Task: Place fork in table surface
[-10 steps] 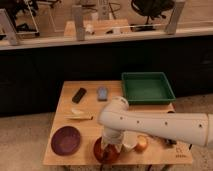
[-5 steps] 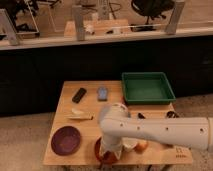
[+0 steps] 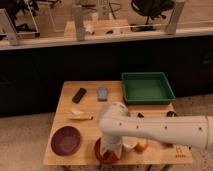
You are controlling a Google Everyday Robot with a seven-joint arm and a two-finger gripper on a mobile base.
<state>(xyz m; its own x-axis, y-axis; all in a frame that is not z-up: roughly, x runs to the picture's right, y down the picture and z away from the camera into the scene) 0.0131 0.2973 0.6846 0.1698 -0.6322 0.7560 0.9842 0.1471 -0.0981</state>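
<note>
On my screen the table surface [image 3: 87,131] fills the middle of the view. At its front-left corner sits a purple bowl [image 3: 66,140]. Behind that, near the back edge, lies a small black object [image 3: 79,95], and between the two is a flat pale-yellow item [image 3: 80,116]. Just right of the black object rests a small blue-grey object [image 3: 102,93].

At the front edge, centre, I see a red bowl [image 3: 106,152]. The gripper [image 3: 110,149] hangs right over it, low, at the end of the white arm [image 3: 160,131], which reaches in from the right side. The wrist blocks my view, so though the gripper is partly open, I cannot tell whether it holds anything. I cannot pick out the fork anywhere.

An orange round fruit [image 3: 141,146] sits just right of the red bowl. The green tray [image 3: 148,98] occupies the back-right corner, well apart from the gripper.
</note>
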